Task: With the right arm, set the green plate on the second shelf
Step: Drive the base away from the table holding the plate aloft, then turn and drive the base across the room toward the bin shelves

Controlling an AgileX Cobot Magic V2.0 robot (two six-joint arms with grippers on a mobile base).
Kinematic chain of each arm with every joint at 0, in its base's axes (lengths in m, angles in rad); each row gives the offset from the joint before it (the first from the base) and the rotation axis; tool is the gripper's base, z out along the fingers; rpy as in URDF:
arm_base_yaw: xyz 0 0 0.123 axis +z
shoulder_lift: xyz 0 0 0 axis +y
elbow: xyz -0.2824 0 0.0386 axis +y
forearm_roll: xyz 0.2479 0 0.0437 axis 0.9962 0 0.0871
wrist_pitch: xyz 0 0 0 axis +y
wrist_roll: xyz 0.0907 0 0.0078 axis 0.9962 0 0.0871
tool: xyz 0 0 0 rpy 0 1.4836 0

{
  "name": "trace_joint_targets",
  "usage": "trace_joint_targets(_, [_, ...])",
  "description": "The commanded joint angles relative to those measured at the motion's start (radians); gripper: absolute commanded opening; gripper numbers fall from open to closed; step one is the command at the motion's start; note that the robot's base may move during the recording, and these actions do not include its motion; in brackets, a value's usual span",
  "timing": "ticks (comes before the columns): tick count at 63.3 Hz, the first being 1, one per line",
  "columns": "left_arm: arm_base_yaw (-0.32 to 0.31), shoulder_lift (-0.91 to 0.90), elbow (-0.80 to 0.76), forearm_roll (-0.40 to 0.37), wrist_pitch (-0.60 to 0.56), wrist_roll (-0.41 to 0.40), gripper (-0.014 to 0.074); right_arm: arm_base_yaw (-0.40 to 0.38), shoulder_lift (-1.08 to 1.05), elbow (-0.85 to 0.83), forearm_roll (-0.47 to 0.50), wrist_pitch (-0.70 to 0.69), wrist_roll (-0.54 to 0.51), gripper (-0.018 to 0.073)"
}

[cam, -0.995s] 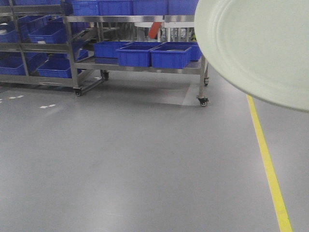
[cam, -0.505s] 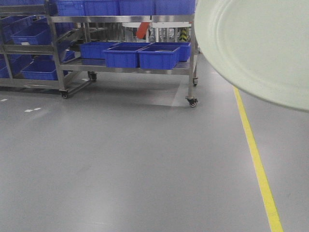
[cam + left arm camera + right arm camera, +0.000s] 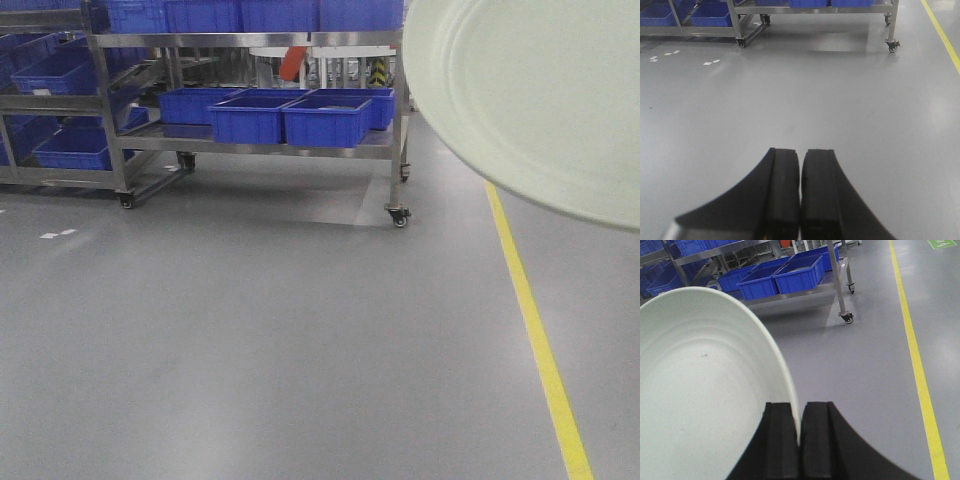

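Observation:
The green plate [image 3: 540, 100] is pale sage with faint rings and fills the top right of the front view, held up in the air. In the right wrist view the plate [image 3: 700, 380] fills the left half, and my right gripper [image 3: 800, 407] is shut on its rim. My left gripper [image 3: 801, 152] is shut and empty above the bare grey floor. A steel shelf rack on castors [image 3: 250, 40] stands ahead to the left, some way off; it also shows in the right wrist view [image 3: 835, 275].
Blue bins [image 3: 325, 118] sit on the rack's lower shelf and more fill the shelves [image 3: 60, 75] to the left. A yellow floor line [image 3: 530, 320] runs along the right. Grey floor [image 3: 260, 340] lies between me and the rack, whose castor [image 3: 399, 217] is nearest.
The view has swung right, so the rack and yellow line have shifted left in frame. The plate keeps its place in the right gripper.

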Motion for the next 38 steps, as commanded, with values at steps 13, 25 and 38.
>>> trace_joint_targets(13, [-0.004, -0.024, 0.042, 0.001, -0.061, -0.005, 0.0125, -0.007, 0.0, -0.034, 0.002, -0.116, 0.0, 0.0055])
trace_joint_targets(25, [-0.004, -0.024, 0.042, 0.001, -0.061, -0.005, 0.0125, -0.007, 0.0, -0.034, 0.002, -0.116, 0.0, 0.0055])
trace_joint_targets(38, [-0.004, -0.024, 0.042, 0.001, -0.061, -0.005, 0.0125, -0.007, 0.0, -0.034, 0.002, -0.116, 0.0, 0.0055])
